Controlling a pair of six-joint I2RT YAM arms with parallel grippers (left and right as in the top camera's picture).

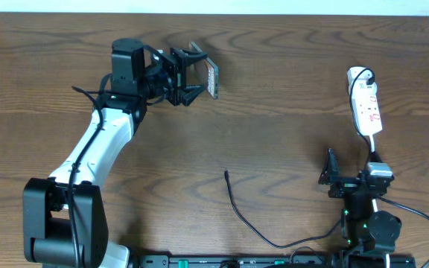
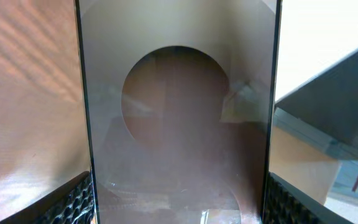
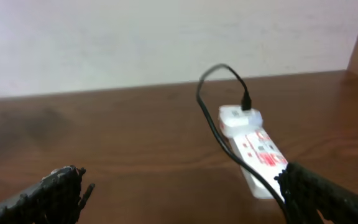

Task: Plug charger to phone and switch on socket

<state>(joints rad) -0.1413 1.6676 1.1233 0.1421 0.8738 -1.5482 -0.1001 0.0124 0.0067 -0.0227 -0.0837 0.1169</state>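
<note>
Glossy brownish phone [image 2: 179, 124] fills the centre, clamped between the jaws' ribbed pads [image 2: 67, 202].

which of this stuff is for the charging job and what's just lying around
For the job:
phone, held in left gripper
charger
socket

Just there:
table
wall

The phone [image 1: 211, 79] is gripped between the fingers of the left claw [image 1: 192, 76], over the far part of the worktop [image 1: 289, 74], left of centre. The socket [image 1: 366, 106] lies at the far right, well apart from the phone. The right claw [image 1: 351, 170] sits just near of the socket. The charger [image 1: 238, 208] lies on the worktop between the claws, running from the middle to the near edge.
</note>
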